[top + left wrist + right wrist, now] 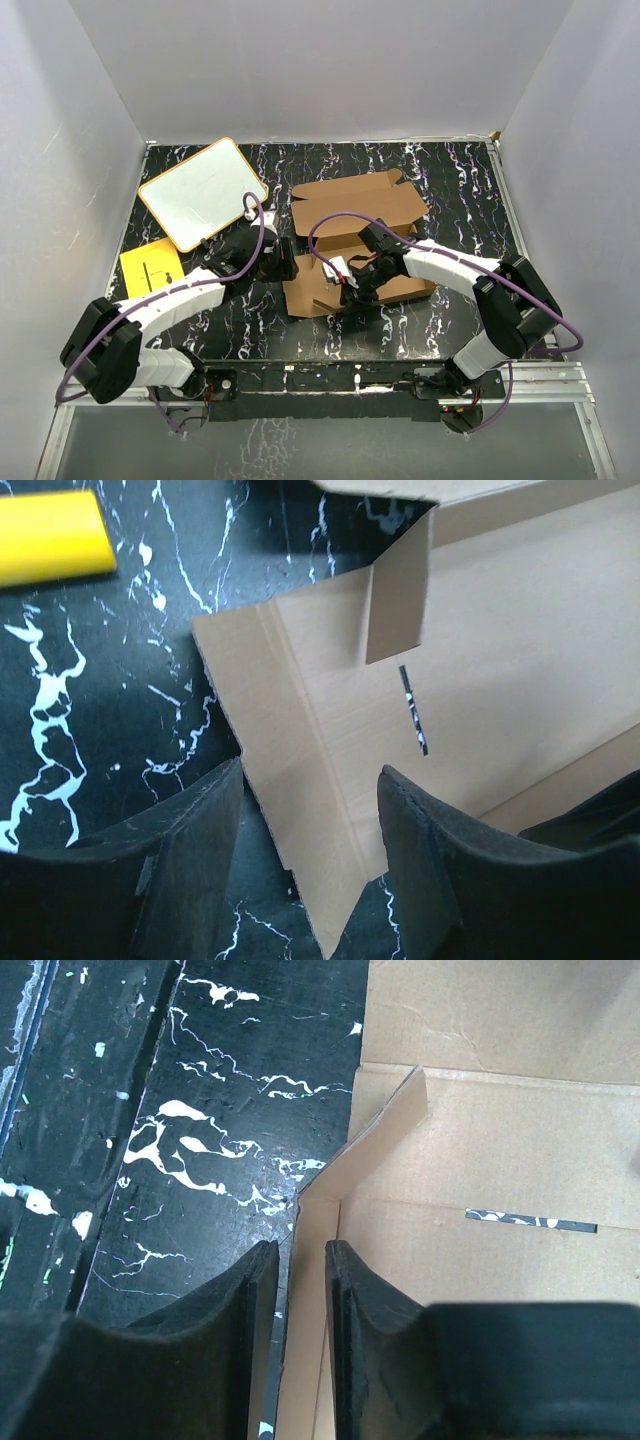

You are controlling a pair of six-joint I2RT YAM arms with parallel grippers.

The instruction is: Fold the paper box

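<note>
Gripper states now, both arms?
left gripper: open, box edge beyond the fingertips, not gripped.
right gripper: barely open, box flap in the gap.

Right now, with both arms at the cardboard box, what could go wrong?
1. The left end effector stands open above an edge of the box and grips nothing, so that panel may not stay folded.
2. The right end effector straddles a thin raised flap with only a narrow gap. A sideways move could crease or tear it.
3. The purple cable loops above the box in the top view and might snag a flap.
</note>
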